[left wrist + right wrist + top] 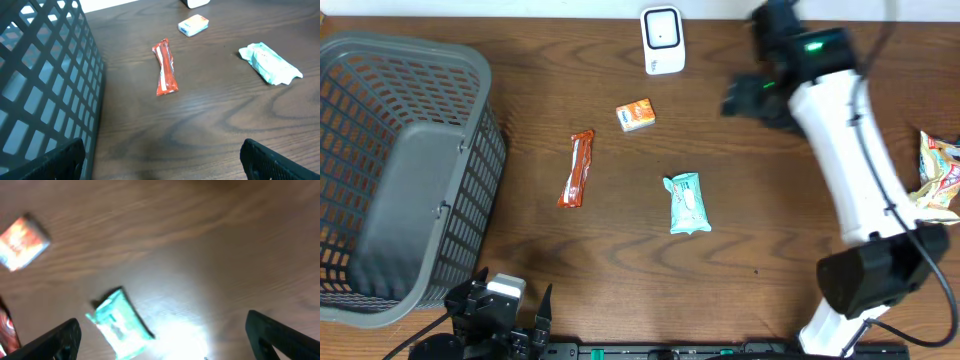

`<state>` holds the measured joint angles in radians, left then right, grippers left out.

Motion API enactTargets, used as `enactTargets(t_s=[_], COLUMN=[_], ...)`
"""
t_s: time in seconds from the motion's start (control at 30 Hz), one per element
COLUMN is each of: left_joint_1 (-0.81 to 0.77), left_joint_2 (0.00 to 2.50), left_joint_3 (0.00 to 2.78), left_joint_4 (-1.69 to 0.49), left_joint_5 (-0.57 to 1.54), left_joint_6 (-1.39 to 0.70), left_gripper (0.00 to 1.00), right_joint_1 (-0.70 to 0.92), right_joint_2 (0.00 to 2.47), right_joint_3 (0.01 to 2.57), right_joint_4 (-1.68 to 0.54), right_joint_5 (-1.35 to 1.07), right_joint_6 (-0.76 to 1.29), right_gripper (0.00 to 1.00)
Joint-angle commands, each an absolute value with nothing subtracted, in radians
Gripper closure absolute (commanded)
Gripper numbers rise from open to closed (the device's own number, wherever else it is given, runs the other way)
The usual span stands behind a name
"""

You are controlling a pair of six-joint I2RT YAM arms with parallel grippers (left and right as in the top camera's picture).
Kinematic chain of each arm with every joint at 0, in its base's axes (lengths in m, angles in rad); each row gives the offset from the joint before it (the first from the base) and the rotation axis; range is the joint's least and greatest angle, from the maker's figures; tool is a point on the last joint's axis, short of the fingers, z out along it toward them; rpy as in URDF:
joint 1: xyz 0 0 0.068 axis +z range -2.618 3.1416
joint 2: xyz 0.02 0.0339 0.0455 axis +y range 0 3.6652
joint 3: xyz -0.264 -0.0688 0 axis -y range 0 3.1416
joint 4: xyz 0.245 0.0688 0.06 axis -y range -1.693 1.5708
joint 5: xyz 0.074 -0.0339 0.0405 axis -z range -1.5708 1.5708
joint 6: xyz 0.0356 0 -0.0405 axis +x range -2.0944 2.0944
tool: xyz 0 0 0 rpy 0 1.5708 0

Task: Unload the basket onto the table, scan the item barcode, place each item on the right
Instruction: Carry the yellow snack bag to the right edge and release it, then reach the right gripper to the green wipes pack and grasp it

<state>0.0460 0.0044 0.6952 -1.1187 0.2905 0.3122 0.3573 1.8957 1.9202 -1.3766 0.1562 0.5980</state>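
A mock shop checkout on a wooden table (pixel 620 270): a white scanner (pixel 662 40) stands at the far edge, a grey basket (pixel 400 170) sits well left of it, and a bar (pixel 578 168), box (pixel 636 115) and packet (pixel 686 203) (all wrapped snacks) lie in front of it.

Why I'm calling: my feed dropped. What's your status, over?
Left gripper open, empty. Right gripper open, empty. Teal packet, red bar, orange box lie loose on table. White scanner uncovered.

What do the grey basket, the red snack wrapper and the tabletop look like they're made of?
Grey basket: moulded plastic, matte, judging by its uniform lattice walls. Red snack wrapper: probably thin plastic film, glossy, with flat sealed ends. Tabletop: wood or wood-look laminate, smooth with a slight sheen; grain shows.
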Motion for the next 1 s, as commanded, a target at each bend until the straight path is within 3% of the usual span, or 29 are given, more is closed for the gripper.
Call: enactTargets(t_s=[0.0,0.2,0.3,0.4,0.97], left_joint_1=[0.051,0.051,0.051,0.051,0.051], left_joint_2=[0.003,0.003,0.003,0.003,0.003], left_joint_3=[0.699,0.699,0.699,0.699,0.699], left_joint_4=[-1.114,-1.114,-1.114,-1.114,-1.114], left_joint_5=[0.303,0.303,0.303,0.303,0.303], left_joint_6=[0.318,0.318,0.318,0.318,0.318], left_gripper=[0.02,0.02,0.02,0.02,0.02], right_joint_1=[0.528,0.72,0.782,0.797,0.806], right_joint_2=[1.898,1.899,1.899,1.899,1.9], right_joint_3=[1.791,1.539,1.424,1.385,1.195], right_joint_4=[-1.333,-1.119,-1.018,-0.977,-0.744], right_joint_5=[0.221,0.34,0.472,0.579,0.517], right_joint_6=[0.651,0.669,0.695,0.725,0.619], right_gripper=[0.01,0.0,0.08,0.16,0.28])
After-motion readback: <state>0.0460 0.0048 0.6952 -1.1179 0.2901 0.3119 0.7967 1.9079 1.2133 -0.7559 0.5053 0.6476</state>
